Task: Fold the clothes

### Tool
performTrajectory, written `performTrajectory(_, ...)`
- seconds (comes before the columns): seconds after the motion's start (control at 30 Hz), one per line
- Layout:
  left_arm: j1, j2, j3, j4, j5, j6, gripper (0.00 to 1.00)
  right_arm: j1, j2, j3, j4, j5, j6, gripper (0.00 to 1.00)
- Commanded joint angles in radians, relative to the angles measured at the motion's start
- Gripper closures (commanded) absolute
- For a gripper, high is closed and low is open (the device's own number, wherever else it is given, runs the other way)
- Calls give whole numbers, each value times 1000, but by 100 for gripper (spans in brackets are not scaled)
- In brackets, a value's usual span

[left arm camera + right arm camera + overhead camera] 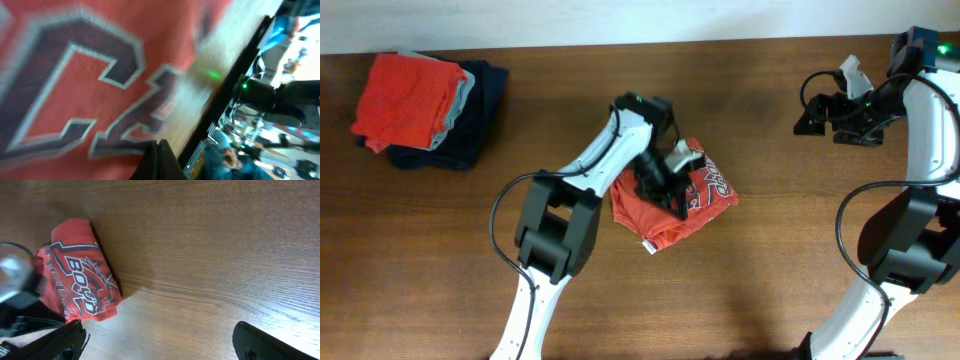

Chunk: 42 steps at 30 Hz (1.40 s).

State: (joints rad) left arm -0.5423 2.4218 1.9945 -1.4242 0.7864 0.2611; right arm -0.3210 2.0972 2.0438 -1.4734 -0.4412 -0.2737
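Observation:
An orange-red T-shirt (665, 212) lies folded into a small bundle at the table's middle, its navy-and-white print facing up. My left gripper (667, 183) moves above it, shut, with nothing visible between the fingers. In the left wrist view the shirt's lettering (75, 85) fills the left half of the frame and the two fingertips (161, 159) press together at the bottom edge. My right gripper (812, 115) hovers open at the far right, away from the shirt. The right wrist view shows its gripper (160, 345) spread wide over bare wood, with the printed shirt (80, 275) to the left.
At the back left stands a stack with another folded orange-red shirt (405, 92) on top of a pale grey garment (460, 105) and a dark navy garment (480, 125). The brown wooden table (770, 270) ends at a pale wall edge along the back.

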Motion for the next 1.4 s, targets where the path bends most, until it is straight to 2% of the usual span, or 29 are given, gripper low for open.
performTrajectory(0.0, 8, -13, -119, 63, 98, 40, 100, 0, -14, 4, 0, 9, -14, 1)
performTrajectory(0.17, 8, -13, -267, 195, 80, 39, 100, 0, -14, 4, 0, 9, -14, 1)
performTrajectory(0.3, 8, -14, -274, 205, 83, 39, 100, 0, -14, 4, 0, 9, -14, 1)
performTrajectory(0.4, 8, -16, -212, 110, 113, 40, 100, 0, -14, 4, 0, 9, -14, 2)
performTrajectory(0.57, 7, -27, 4, -50, 153, 40, 100, 0, -14, 4, 0, 9, -14, 1)
performTrajectory(0.77, 5, -27, 198, 26, 143, 19, 100, 0, -14, 4, 0, 9, -14, 1)
performTrajectory(0.87, 3, -25, 200, 83, 103, -32, 100, 0, -14, 4, 0, 9, -14, 1)
performTrajectory(1.37, -103, 137, 199, 187, 100, -32, 100, 0, -14, 4, 0, 9, -14, 1)
